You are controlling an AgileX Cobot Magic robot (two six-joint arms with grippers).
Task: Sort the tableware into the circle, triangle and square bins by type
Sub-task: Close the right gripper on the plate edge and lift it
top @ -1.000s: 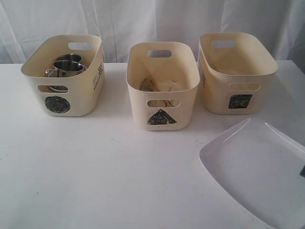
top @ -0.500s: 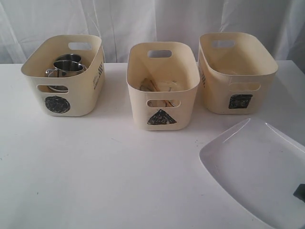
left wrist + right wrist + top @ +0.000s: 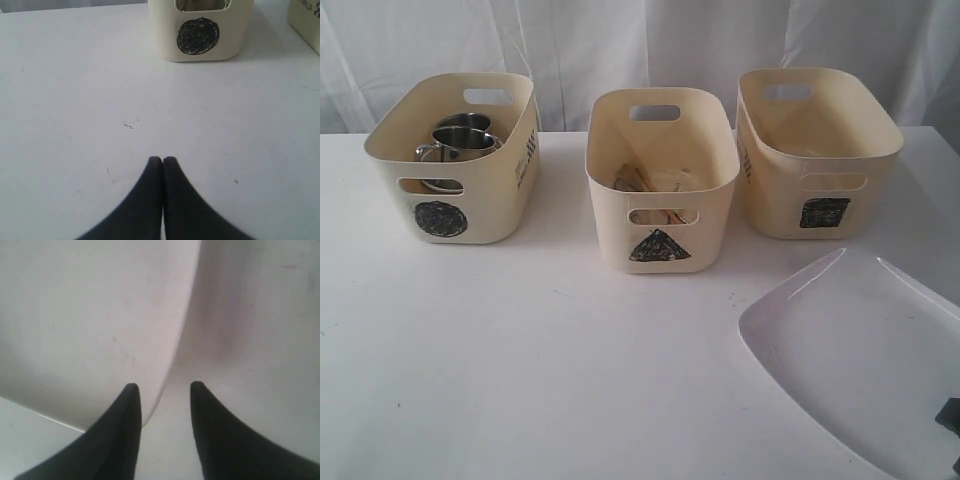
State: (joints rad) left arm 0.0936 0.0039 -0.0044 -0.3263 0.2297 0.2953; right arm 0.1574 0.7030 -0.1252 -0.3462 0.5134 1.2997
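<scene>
The large white square plate lies on the table at the front right. My right gripper shows as a dark tip at the plate's right side. In the right wrist view it is open, with the plate's rim running between the fingers, untouched. Two steel mugs sit in the circle bin. Wooden chopsticks and cutlery lie in the triangle bin. The square bin stands at the right rear. My left gripper is shut on nothing over bare table, facing the circle bin.
The three tubs stand in a row along the back of the white table, before a white curtain. A corner of the triangle bin shows in the left wrist view.
My right gripper has gone from shut to open and its tip has slid toward the front edge of the exterior view. The plate has hardly moved. The left gripper is unchanged.
</scene>
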